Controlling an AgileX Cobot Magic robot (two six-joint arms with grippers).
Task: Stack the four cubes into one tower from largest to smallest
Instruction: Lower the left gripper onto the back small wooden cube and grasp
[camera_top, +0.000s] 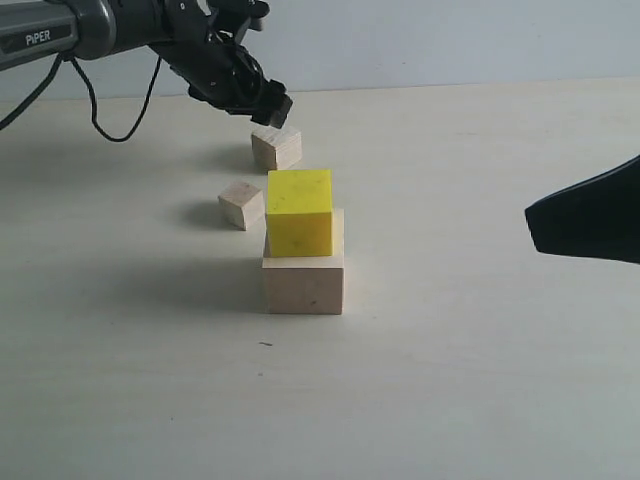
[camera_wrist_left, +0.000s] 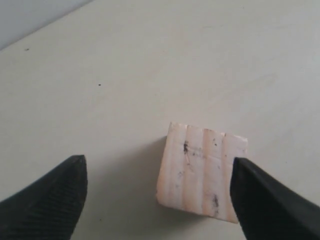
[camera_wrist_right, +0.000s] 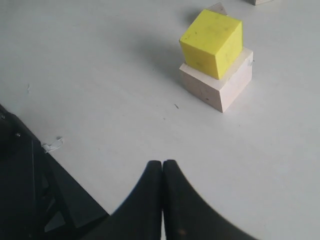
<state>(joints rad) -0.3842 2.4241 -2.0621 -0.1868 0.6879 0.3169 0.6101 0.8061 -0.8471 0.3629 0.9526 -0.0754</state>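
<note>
The large pale wooden cube (camera_top: 303, 278) stands mid-table with the yellow cube (camera_top: 299, 210) on top of it, set toward its back left. Both show in the right wrist view too, the yellow cube (camera_wrist_right: 212, 42) on the large cube (camera_wrist_right: 225, 89). The smallest pale cube (camera_top: 241, 204) sits just left of and behind them. Farther back lies the plywood cube (camera_top: 276, 148). My left gripper (camera_top: 270, 105) hovers open right above it. In the left wrist view the plywood cube (camera_wrist_left: 200, 172) lies between the spread fingers (camera_wrist_left: 50, 200), close to one of them. My right gripper (camera_wrist_right: 162, 164) is shut and empty.
The right gripper (camera_top: 535, 222) hangs at the right edge of the exterior view, apart from the cubes. The left arm and its cable (camera_top: 95, 115) reach in from the upper left. The pale tabletop (camera_top: 450, 380) spreads in front of and beside the stack.
</note>
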